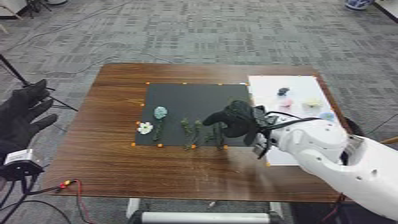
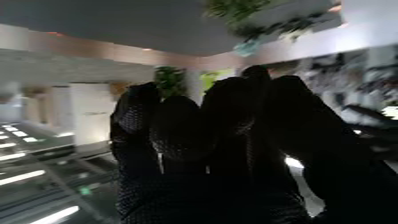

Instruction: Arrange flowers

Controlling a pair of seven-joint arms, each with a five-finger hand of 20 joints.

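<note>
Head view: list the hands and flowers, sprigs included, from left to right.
Left hand, white flower, light blue flower, green sprigs, right hand, pink flower, pale yellow flower.

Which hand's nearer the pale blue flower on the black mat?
Right: the right hand is over the mat, right of the flower; the left hand left of it, off the wooden table.

Soft light over the table (image 1: 98, 172), white strips (image 2: 22, 177), probably lamps, glaring in a dim right wrist view
</note>
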